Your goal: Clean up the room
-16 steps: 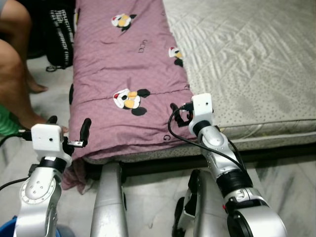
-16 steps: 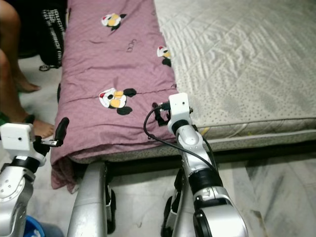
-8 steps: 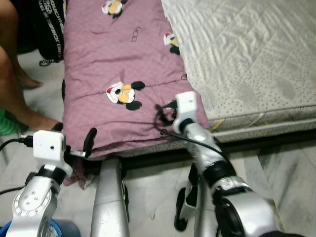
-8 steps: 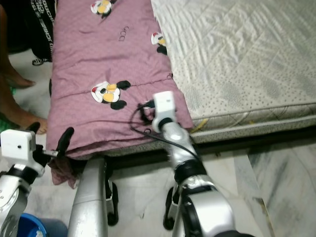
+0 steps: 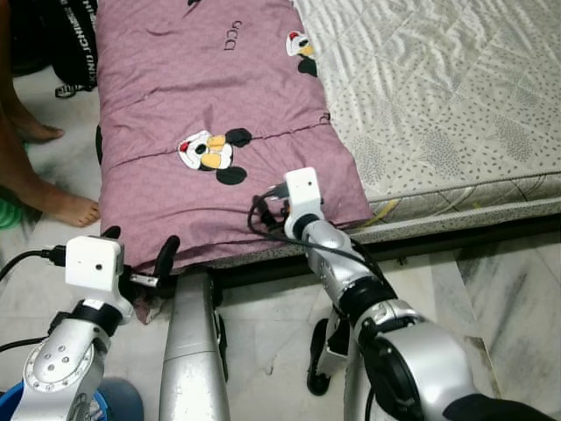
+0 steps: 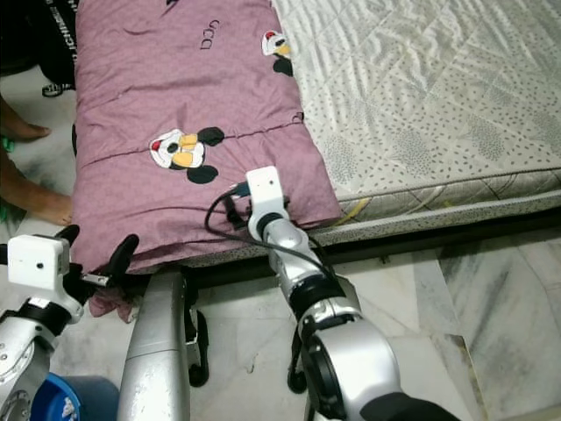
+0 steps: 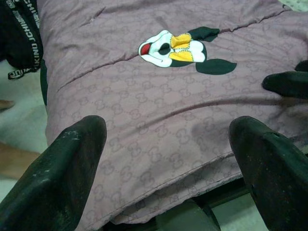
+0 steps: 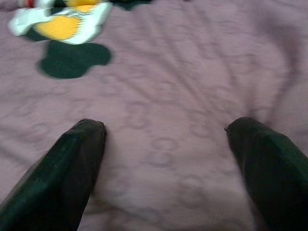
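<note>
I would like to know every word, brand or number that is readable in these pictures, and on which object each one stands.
"JCHINE", white capitals on the strap of the black bag beside the bed; the start of the word is cut off by the picture edge.
"GCG" or similar, dark letters on the purple quilt, seen sideways; not sure of the reading.
Small interlocking-letter pattern woven across the quilt: too faint to read.
No numbers can be read.

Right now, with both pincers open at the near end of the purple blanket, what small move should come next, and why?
Probably close the right pincer on the purple blanket. Its open fingers already press the fabric near the bed's foot edge, while the left pincer is open just short of the blanket's near corner and needs to ease forward first.
</note>
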